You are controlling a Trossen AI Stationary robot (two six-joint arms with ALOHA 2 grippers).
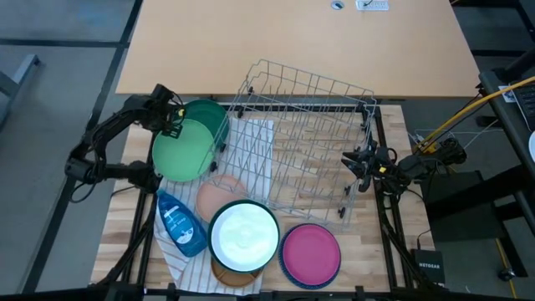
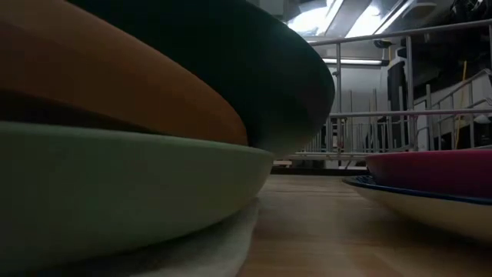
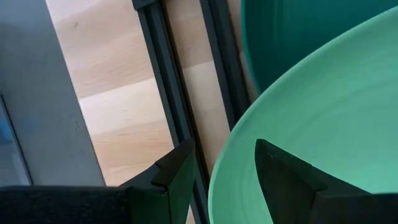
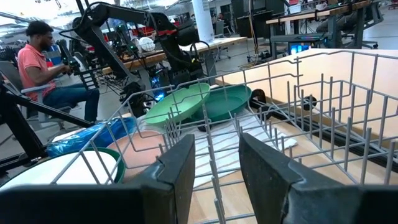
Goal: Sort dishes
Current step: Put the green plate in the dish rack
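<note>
The left hand (image 1: 173, 119) is at the back left of the wooden worktop (image 1: 368, 251), and its two dark fingers (image 3: 177, 177) stand apart around the rim of the round light green plastic plate (image 1: 185, 150), one finger outside the rim and one inside. This plate is tilted, and it overlaps the round dark green plastic bowl (image 1: 211, 117) that lies just behind it, close to the worktop's back edge. The right hand (image 1: 361, 164) is at the right side of the grey wire rack (image 1: 301, 134), and its fingers (image 4: 177, 171) stand apart with a rack wire between them, not closed on it. The rack fills the middle and back of the worktop and is tilted, so between it and the green dishes no gap stays. At the front, the round white plastic plate with the dark green rim (image 1: 244, 235) rests on a tan dish (image 1: 226, 275), and a peach plate (image 1: 219, 197) is touching it at the back. The round magenta plastic plate (image 1: 310, 253) lies just beside it on the right, on a dark blue dish. The blue soap bottle (image 1: 180, 222) lies on the striped cloth (image 1: 188, 267), left of the white plate. Bare wood shows at the front right corner and the front left edge. In the right wrist view a person in a red shirt (image 4: 38, 62) sits in the room beyond.
</note>
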